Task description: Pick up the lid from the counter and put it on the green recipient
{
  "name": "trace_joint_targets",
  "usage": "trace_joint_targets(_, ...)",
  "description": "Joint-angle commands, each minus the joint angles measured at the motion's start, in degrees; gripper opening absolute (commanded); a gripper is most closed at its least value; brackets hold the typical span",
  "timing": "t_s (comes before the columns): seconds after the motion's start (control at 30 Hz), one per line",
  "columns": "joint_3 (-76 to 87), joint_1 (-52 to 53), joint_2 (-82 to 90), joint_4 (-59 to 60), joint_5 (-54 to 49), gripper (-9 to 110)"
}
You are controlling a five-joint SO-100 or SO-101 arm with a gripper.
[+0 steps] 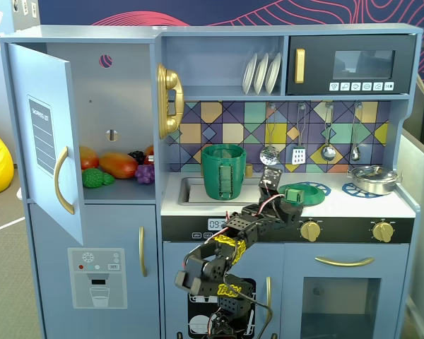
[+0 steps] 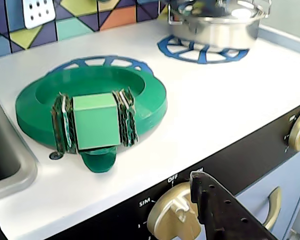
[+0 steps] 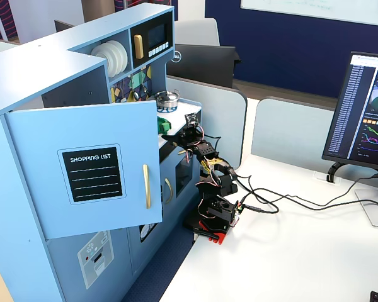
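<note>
The green lid [image 2: 140,102] lies flat on the white counter [image 2: 230,100], over the left blue burner print, with its square tab handle [image 2: 95,120] facing the wrist camera. In a fixed view the lid [image 1: 300,193] sits right of the tall green pot [image 1: 223,171], which stands in the sink. My gripper [image 1: 279,194] is open at the counter's front edge, just short of the lid and not touching it. In the wrist view one black finger [image 2: 215,200] shows at lower right. The gripper [image 2: 95,192] holds nothing.
A silver pot [image 2: 215,22] stands on the right burner print [image 2: 202,50]. The sink basin [image 2: 5,150] is left of the lid. Gold knobs [image 2: 175,215] line the front panel. The fridge door [image 1: 46,134] hangs open at left. Utensils [image 1: 299,152] hang on the back wall.
</note>
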Motion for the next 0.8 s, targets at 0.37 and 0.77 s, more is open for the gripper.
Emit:
trace_joint_targets(0.37,-15.3,-2.6,-16.3,-5.7,-1.1,41)
trace_joint_targets(0.77,-26.3,-3.8,-27.5,-7.6,-0.6,37)
